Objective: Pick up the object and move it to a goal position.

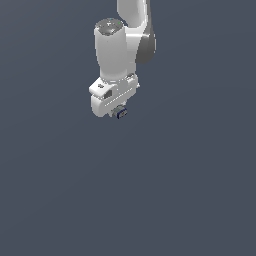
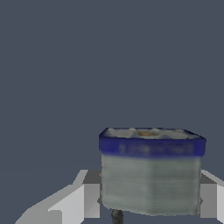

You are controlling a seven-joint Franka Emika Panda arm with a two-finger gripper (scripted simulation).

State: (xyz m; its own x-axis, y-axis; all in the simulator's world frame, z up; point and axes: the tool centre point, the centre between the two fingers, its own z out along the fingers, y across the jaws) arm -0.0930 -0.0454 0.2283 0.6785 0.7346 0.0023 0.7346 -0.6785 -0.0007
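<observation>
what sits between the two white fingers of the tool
A small block with a dark blue rim and grey sides, flanked closely by both fingers; the wrist view shows it best.

A grey-sided block (image 2: 151, 175) with a blue rim is sitting between two white fingers (image 2: 78, 201), which are pressing against its sides

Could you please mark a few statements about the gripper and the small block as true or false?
1. The block sits between the gripper fingers. True.
2. The block has a red rim. False: the rim is dark blue.
3. Several other items lie around the block. False: only plain grey background shows.
4. The arm is white. True.
</observation>
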